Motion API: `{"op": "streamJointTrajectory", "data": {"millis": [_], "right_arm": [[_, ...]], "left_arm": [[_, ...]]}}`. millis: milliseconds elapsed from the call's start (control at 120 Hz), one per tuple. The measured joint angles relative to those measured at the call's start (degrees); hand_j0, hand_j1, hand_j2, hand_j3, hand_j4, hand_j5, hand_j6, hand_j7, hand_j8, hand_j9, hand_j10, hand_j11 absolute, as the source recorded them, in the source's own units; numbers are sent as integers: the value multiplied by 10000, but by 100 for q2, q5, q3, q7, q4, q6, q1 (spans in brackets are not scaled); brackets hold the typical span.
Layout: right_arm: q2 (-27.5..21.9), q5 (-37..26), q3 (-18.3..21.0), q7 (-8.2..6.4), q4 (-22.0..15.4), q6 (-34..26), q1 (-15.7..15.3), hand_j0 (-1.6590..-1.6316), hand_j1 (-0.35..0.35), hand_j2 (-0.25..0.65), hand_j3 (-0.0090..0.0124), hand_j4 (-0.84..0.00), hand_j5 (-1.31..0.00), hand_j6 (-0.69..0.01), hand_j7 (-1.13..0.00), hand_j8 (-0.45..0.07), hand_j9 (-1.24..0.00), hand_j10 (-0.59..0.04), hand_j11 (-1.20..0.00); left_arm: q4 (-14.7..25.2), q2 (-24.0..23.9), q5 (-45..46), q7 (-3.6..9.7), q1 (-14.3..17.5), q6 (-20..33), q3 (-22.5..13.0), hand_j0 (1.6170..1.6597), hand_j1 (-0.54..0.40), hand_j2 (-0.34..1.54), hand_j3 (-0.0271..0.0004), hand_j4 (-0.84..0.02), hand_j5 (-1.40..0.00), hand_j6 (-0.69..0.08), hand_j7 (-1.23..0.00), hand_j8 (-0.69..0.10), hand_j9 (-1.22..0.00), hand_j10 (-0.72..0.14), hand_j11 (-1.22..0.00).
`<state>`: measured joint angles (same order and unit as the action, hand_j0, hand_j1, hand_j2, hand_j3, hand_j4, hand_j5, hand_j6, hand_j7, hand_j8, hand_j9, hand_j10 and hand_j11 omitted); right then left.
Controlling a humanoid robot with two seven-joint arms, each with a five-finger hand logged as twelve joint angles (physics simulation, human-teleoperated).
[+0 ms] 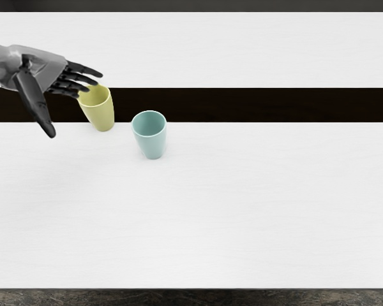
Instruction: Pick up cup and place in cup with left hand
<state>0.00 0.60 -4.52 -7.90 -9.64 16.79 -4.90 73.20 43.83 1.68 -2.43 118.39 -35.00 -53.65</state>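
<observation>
White table, crossed from left to right by a dark band, fills the head view. At the far left, the robot's left hand has its fingers extended and thumb spread wide, gripping nothing, fingertips overlapping the rim of the upright yellow cup. An upright teal cup stands just right and nearer.

Upright yellow cup near teal cup
</observation>
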Motion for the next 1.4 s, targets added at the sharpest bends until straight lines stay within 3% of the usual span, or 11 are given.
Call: {"op": "streamJointTrajectory", "data": {"millis": [208,308,392,492,592,783,892,942,1017,1192,1400], "right_arm": [[0,17,-7,15,12,-7,-6,-16580,-3352,-24,0,-114,-149,-114,-149,-114,-149,-114,-149],[0,18,-5,16,13,-8,-9,-16580,-3352,-24,0,-114,-149,-114,-149,-114,-149,-114,-149],[0,18,-4,16,14,-8,-10,-16581,-3352,-24,0,-114,-149,-113,-149,-114,-149,-114,-149],[0,18,-4,16,14,-9,-11,-16581,-3353,-24,0,-114,-149,-113,-149,-114,-149,-114,-149],[0,19,-5,16,14,-9,-11,-16581,-3353,-24,0,-114,-149,-113,-149,-114,-149,-114,-149],[0,19,-4,17,15,-9,-11,-16581,-3353,-24,0,-114,-149,-113,-149,-114,-149,-114,-149],[0,19,-3,17,15,-9,-11,-16581,-3353,-24,0,-114,-149,-113,-149,-114,-149,-114,-149],[0,19,-4,17,15,-9,-11,-16581,-3352,-24,0,-114,-149,-114,-149,-114,-149,-114,-149],[0,19,-5,17,15,-9,-11,-16581,-3353,-24,0,-114,-149,-114,-149,-114,-149,-114,-149],[0,19,-4,17,15,-9,-11,-16581,-3352,-24,0,-114,-149,-114,-149,-114,-149,-114,-149],[0,19,-4,17,15,-9,-11,-16581,-3352,-24,0,-114,-149,-114,-149,-114,-149,-114,-149]], "left_arm": [[-59,-93,-42,83,0,0,110,16580,3350,26,0,-128,-156,-130,-156,-128,-156,-125,-155],[-137,-615,-80,167,69,0,152,16580,3349,27,0,-129,-158,-131,-157,-129,-157,-126,-157],[-322,-1718,-69,271,305,0,111,16581,3355,21,0,-126,-149,-128,-148,-126,-148,-121,-148],[-420,-2159,-51,319,769,0,3,16581,3367,17,0,-111,-133,-113,-133,-110,-132,-107,-132],[-445,-2665,-38,340,728,41,-36,16581,3376,16,0,-101,-124,-103,-123,-101,-123,-98,-123],[-61,-2826,84,398,423,1751,-79,16581,3381,15,0,-96,-118,-98,-118,-96,-118,-93,-118],[11,-2835,118,417,293,2357,-154,16581,3385,16,0,-92,-114,-95,-114,-93,-114,-90,-114],[28,-3211,134,422,-37,2839,-167,16581,3387,17,0,-91,-113,-93,-113,-91,-113,-89,-113],[32,-3311,146,425,-304,3437,-172,16581,3388,17,0,-90,-112,-93,-112,-91,-111,-88,-111],[12,-3494,161,427,-560,4225,-179,16581,3390,18,0,-89,-110,-91,-110,-90,-110,-87,-109],[-8,-3538,158,428,-571,4466,-188,16581,3391,18,0,-88,-109,-90,-109,-89,-109,-86,-109]]}}
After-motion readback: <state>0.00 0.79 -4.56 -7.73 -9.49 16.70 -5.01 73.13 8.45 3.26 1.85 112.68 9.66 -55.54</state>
